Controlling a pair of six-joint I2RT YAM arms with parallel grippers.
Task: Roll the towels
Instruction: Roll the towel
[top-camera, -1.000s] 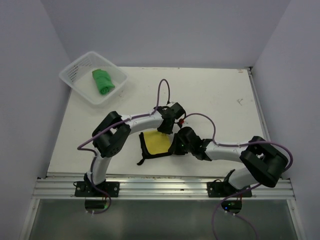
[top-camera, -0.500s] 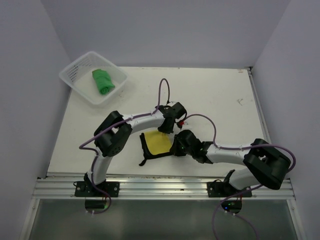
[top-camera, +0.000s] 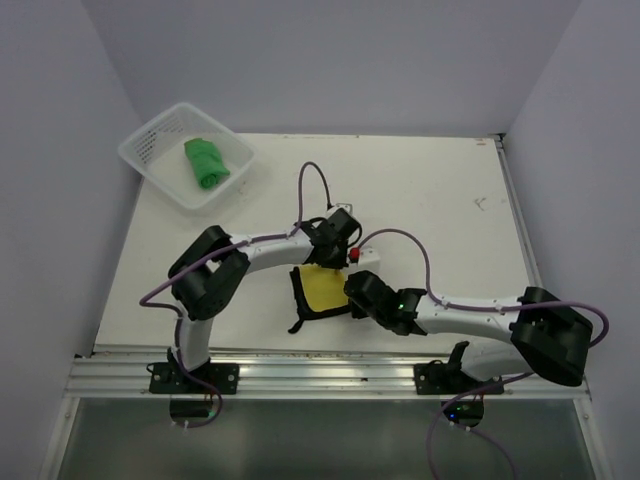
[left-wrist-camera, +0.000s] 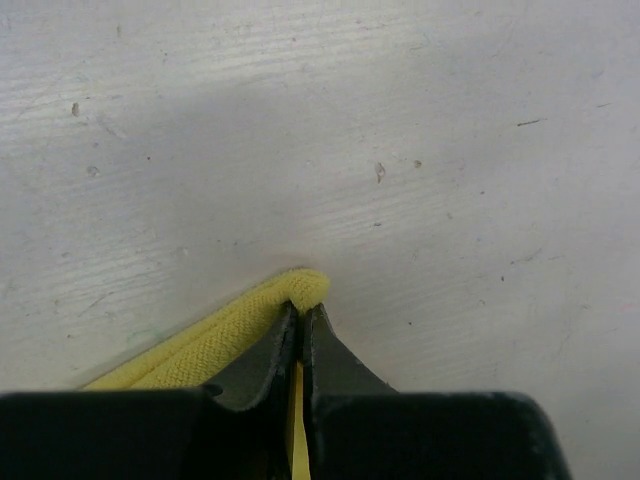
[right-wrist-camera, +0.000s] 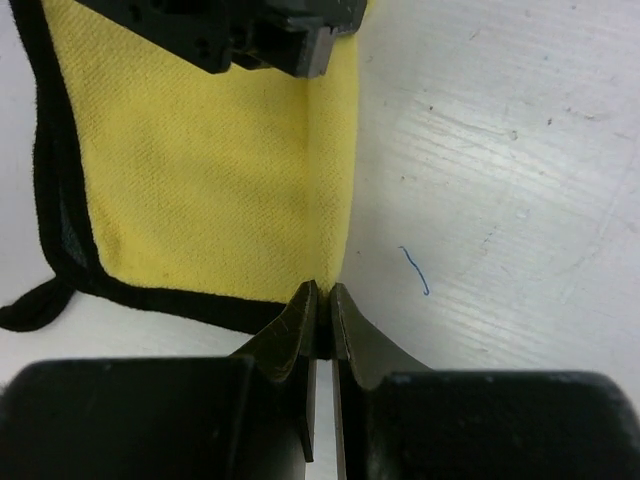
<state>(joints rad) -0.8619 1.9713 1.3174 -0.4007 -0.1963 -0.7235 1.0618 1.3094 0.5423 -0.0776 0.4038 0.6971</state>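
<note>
The yellow towel (top-camera: 322, 288) with its black edge lies on the table between my two arms. My left gripper (top-camera: 333, 256) is shut on its far right corner; the left wrist view shows the yellow fold (left-wrist-camera: 240, 335) pinched between the fingertips. My right gripper (top-camera: 352, 296) is shut on the near right corner, seen in the right wrist view (right-wrist-camera: 322, 292) where the towel (right-wrist-camera: 200, 170) spreads flat to the left with a narrow fold along its right edge. The green towel (top-camera: 205, 162) lies rolled in the white basket (top-camera: 150, 170).
The white mesh basket stands at the table's far left corner. A black loop of the towel (right-wrist-camera: 35, 308) trails off its near left corner. White walls close the table in on three sides. Purple cables arch over both arms.
Both grippers have moved slightly right with the towel's right edge. The visible yellow area has grown narrower, and both grippers have risen slightly.
</note>
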